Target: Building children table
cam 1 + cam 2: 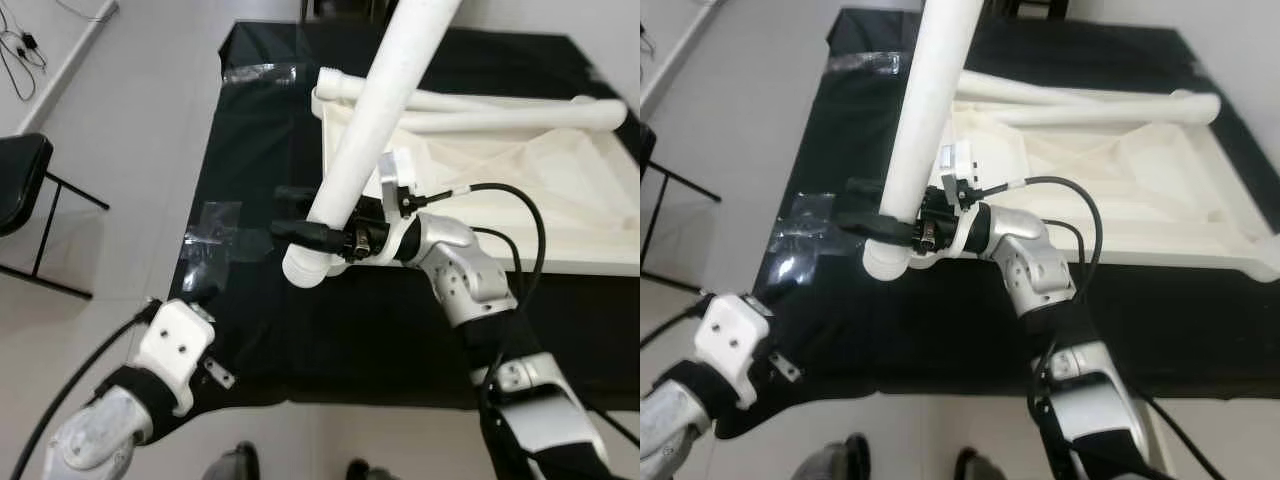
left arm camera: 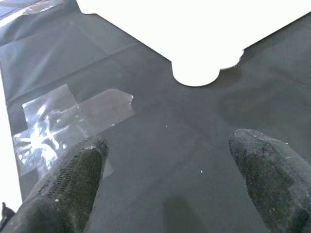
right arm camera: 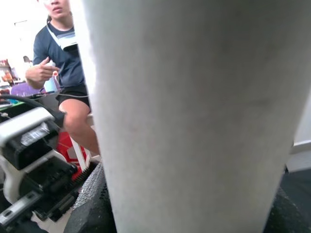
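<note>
The left gripper (image 2: 167,194) hangs with its fingers spread, holding nothing, just above the black-covered surface (image 1: 380,330) beside a clear tape patch (image 2: 73,121). To its right, the right gripper (image 1: 300,215) is clenched around one white table leg (image 1: 375,120), whose upper end is cut off. Beyond lies the upturned tabletop (image 1: 520,190) with two loose legs lying on it.
</note>
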Motion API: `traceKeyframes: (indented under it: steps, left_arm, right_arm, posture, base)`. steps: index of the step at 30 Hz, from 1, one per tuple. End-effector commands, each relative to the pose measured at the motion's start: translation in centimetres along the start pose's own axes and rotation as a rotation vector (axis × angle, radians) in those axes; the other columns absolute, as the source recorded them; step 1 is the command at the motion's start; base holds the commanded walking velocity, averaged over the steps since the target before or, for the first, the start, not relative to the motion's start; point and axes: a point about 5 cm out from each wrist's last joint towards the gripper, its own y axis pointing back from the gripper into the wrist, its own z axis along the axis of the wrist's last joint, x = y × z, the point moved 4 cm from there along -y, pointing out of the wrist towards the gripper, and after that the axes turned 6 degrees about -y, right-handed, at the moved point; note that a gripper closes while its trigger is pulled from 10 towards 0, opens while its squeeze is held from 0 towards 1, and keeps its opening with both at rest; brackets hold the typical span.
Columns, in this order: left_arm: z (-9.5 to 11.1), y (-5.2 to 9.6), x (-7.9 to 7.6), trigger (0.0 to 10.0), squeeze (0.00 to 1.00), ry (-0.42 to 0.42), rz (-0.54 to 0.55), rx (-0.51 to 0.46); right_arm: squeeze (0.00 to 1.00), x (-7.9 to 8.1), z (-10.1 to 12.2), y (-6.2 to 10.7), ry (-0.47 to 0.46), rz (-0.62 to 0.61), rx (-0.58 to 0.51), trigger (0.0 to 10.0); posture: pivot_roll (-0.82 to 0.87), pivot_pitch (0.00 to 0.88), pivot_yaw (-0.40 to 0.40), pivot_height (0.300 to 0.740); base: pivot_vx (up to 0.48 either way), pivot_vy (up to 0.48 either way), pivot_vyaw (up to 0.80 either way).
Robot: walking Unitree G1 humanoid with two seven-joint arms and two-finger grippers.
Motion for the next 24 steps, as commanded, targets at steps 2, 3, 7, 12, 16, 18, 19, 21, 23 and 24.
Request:
traceKeyframes:
  steps: [2,3,7,12,16,18,19,21,23,24]
  left_arm:
    - [1.2,0.4,0.1,0.0,0.00,0.000,-0.020,-0.020]
    - [1.6,0.4,0.1,0.0,0.00,0.004,-0.034,-0.032]
    - [2.5,0.4,-0.3,0.0,0.00,0.033,-0.074,-0.051]
    - [2.3,0.3,-0.5,0.0,0.00,0.046,-0.087,-0.039]
    - [2.3,0.3,-1.1,0.0,0.00,0.065,-0.112,-0.027]
    - [2.2,0.5,-1.4,0.0,0.00,0.071,-0.120,-0.021]
    - [2.2,0.5,-1.4,0.0,0.00,0.076,-0.118,-0.017]
    - [2.2,0.5,-1.4,0.0,0.00,0.076,-0.118,-0.017]
    - [2.1,0.7,-1.5,0.0,0.00,0.086,-0.115,-0.008]
    - [2.1,0.7,-1.7,0.0,0.00,0.091,-0.116,-0.005]
  right_arm:
    - [0.00,-0.3,0.7,-0.2,0.039,0.032,-0.016,10.0]
    - [0.00,-0.3,1.0,-0.3,0.046,0.040,-0.017,10.0]
    - [0.00,-0.7,2.4,-0.7,0.094,0.070,-0.018,10.0]
    - [0.00,-1.2,3.1,-0.9,0.110,0.069,-0.026,10.0]
    - [0.00,-1.3,3.1,-0.9,0.107,0.095,-0.010,10.0]
    - [0.00,-1.4,2.6,-0.9,0.097,0.101,0.010,10.0]
    - [0.00,-1.6,2.1,-1.0,0.083,0.094,0.023,10.0]
    - [0.00,-1.6,2.1,-1.0,0.083,0.094,0.023,10.0]
    - [0.00,-2.5,1.1,-1.2,0.069,0.037,0.053,10.0]
    - [0.00,-3.0,1.0,-1.1,0.065,0.001,0.057,10.0]
  posture:
    - [0.23,0.400,-0.036,0.740]
    - [0.23,0.400,-0.036,0.740]
    - [0.22,0.407,-0.033,0.740]
    - [0.21,0.405,-0.033,0.740]
    - [0.21,0.399,-0.044,0.740]
    - [0.21,0.398,-0.048,0.740]
    - [0.21,0.399,-0.053,0.740]
    - [0.21,0.399,-0.053,0.740]
    - [0.21,0.403,-0.061,0.740]
    - [0.21,0.403,-0.064,0.740]
  base:
    - [0.000,0.000,0.00]
    - [0.000,0.000,0.00]
    - [0.000,0.000,0.00]
    - [0.000,0.000,0.00]
    - [0.000,0.000,0.00]
    - [0.000,0.000,0.00]
    - [0.000,0.000,0.00]
    - [0.000,0.000,0.00]
    - [0.000,0.000,0.00]
    - [0.000,0.000,0.00]
